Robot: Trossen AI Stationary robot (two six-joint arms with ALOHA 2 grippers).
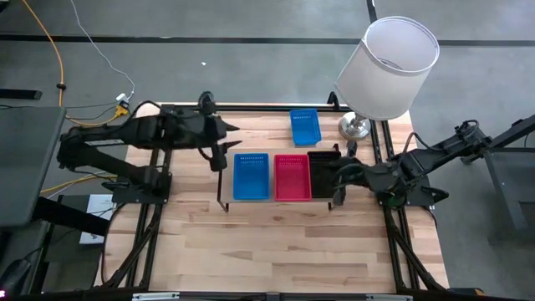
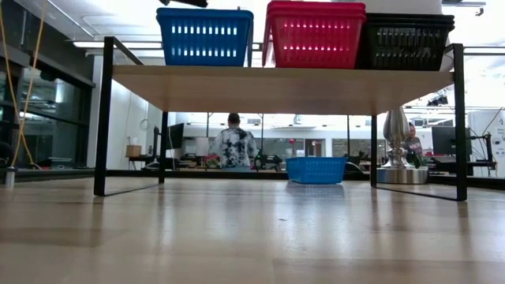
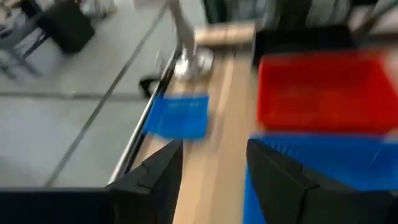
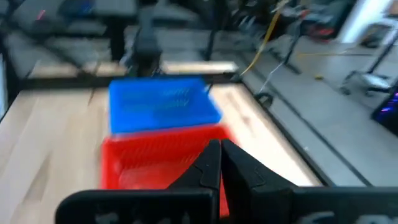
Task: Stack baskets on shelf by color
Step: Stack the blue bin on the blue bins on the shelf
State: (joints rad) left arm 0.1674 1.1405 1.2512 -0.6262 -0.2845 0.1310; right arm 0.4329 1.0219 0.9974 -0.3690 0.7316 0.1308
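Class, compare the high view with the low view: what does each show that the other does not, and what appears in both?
Only the high view shows both arms, the left tool and the right tool. Only the low view shows the shelf's underside and a person in the room behind. Both show the blue stack, red stack and black stack on the shelf, and a lone blue basket on the table.

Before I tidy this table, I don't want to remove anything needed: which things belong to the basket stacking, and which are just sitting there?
Belong to the job:
- blue stack, red stack, black stack on the shelf
- loose blue basket on the table behind it
- left gripper, right gripper

Just lying about:
- lamp
- yellow cable on the floor
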